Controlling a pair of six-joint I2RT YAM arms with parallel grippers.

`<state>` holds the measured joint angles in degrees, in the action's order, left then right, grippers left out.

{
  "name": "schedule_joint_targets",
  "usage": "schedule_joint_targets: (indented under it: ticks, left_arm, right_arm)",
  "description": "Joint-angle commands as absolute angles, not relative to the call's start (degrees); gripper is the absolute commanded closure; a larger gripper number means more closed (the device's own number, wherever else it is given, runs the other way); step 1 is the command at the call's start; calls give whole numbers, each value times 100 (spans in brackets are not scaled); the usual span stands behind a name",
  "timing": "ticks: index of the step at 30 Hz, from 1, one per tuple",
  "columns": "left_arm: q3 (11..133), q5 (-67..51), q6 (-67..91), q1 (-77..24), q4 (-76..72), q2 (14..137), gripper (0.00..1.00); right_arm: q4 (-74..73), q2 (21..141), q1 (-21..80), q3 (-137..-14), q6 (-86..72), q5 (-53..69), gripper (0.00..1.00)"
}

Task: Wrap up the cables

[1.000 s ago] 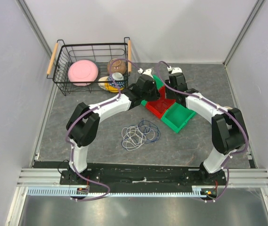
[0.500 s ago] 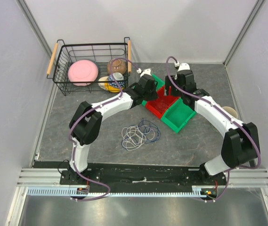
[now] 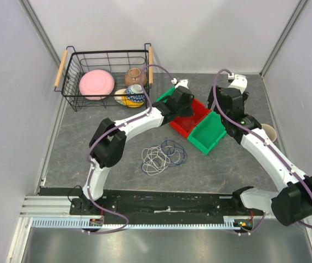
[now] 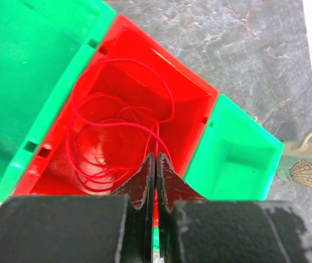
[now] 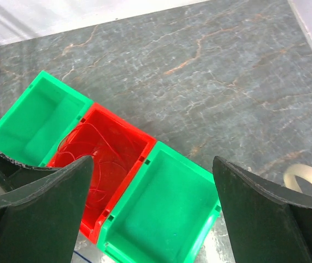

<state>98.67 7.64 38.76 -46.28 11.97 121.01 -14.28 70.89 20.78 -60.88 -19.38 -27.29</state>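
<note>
Left gripper (image 4: 156, 160) is clenched on a strand of the thin red wire (image 4: 117, 124) coiled in the red plastic bin (image 4: 191, 107), its near loops hidden behind the fingers; right gripper (image 5: 150, 219) gapes wide; white and blue wire loops (image 3: 161, 156) lie tangled on the grey table (image 3: 90, 159)

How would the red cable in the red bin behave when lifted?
Probably floppy: the red cable lies in loose, uneven loops inside the red bin. Likely very light, being so thin. Held at one spot by the left gripper, its loops may sag.
</note>
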Motion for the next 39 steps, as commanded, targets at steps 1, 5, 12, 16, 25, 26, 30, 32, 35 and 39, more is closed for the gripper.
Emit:
schedule_joint_targets:
  ticks: [1, 5, 12, 16, 25, 26, 30, 32, 35, 39]
  left_arm:
    - [10283, 800, 3384, -4834, 1072, 12208, 98]
    - [10301, 712, 3611, -4860, 1151, 12155, 98]
    - [10626, 1090, 3814, -4834, 1722, 12445, 98]
    - [10810, 1229, 4095, -4825, 2020, 12612, 97]
    - [11347, 1538, 4236, -4808, 2698, 13095, 97]
    - [11355, 1555, 4254, -4808, 2742, 13113, 96]
    - [11347, 1521, 4219, -4808, 2900, 13131, 93]
    - [11356, 1494, 4131, -4816, 2944, 13061, 84]
    - [11356, 1319, 3894, -4834, 2874, 12771, 60]
    - [11189, 1362, 3595, -4939, 2620, 12271, 34]
  right_arm:
    - [-1187, 6847, 2074, -5880, -2074, -3278, 2]
    - [-1187, 6768, 2066, -5862, -2074, -3375, 2]
    - [-1178, 6706, 2066, -5818, -2074, -3392, 2]
    - [-1178, 6724, 2074, -5827, -2048, -3331, 2]
    - [-1169, 6697, 2074, -5810, -2048, -3296, 2]
    - [-1178, 6706, 2074, -5810, -2048, -3287, 2]
    - [-1178, 6662, 2074, -5801, -2065, -3287, 2]
    - [-1178, 6627, 2074, -5801, -2083, -3261, 2]
    - [-1160, 6574, 2074, -5801, -2109, -3226, 2]
    - [-1151, 6557, 2065, -5801, -2074, -3208, 2]
